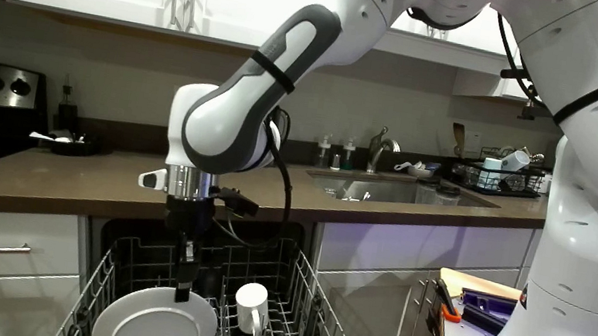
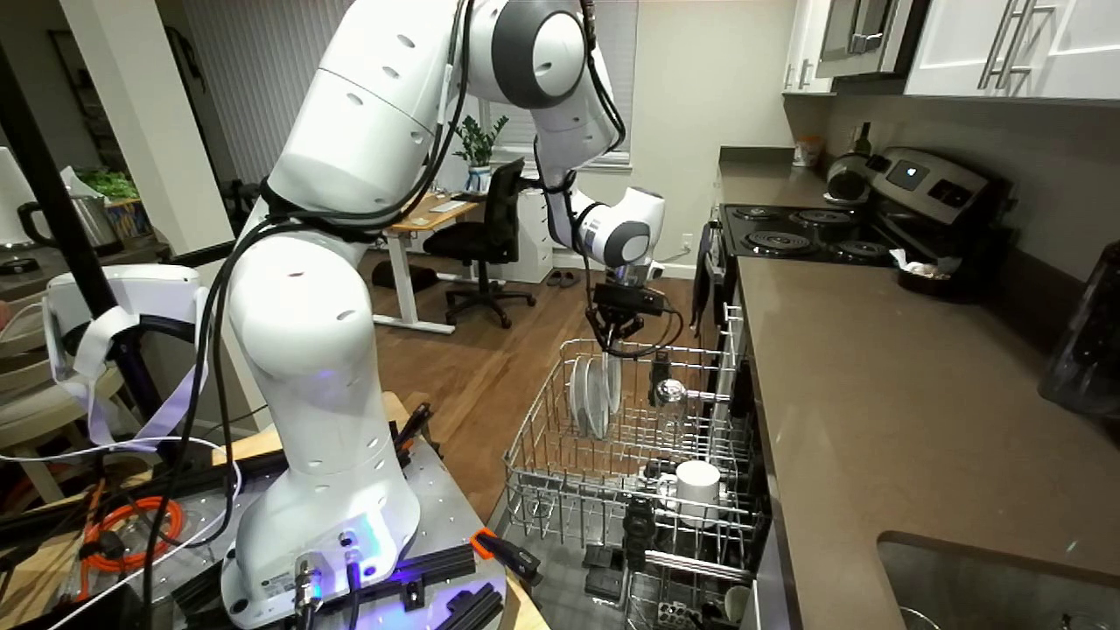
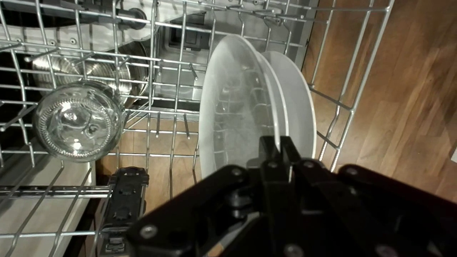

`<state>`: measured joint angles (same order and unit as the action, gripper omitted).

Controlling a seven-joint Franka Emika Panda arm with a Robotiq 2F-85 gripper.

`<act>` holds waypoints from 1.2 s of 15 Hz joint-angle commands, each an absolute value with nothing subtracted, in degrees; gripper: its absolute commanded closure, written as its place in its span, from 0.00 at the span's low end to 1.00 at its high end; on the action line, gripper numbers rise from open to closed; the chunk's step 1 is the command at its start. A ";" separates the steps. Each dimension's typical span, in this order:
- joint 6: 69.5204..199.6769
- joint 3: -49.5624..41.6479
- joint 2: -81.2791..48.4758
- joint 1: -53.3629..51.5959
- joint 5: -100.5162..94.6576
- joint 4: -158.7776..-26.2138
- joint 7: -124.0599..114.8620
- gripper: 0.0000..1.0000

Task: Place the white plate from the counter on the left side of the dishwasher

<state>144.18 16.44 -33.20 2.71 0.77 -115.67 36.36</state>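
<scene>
My gripper is shut on the rim of the white plate in the wrist view. The plate stands on edge, inside the wire rack of the dishwasher. In an exterior view the fingertips cover the top rim of the plate. In an exterior view the plate hangs below the gripper, on the counter side of other upright plates. Its lower edge is hidden, so I cannot tell whether it rests on the rack. The dark brown counter lies behind the rack.
More white plates stand close beside the held one. A glass jar and a white mug are in the rack; the mug also shows in an exterior view. Wire tines and side walls surround the gripper.
</scene>
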 commanded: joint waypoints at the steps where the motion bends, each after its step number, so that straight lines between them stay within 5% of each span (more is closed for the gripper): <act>1: 144.41 17.89 -35.21 4.35 3.03 -113.56 39.70 0.95; 18: 142.96 19.77 -50.26 6.42 2.33 -101.51 41.89 0.95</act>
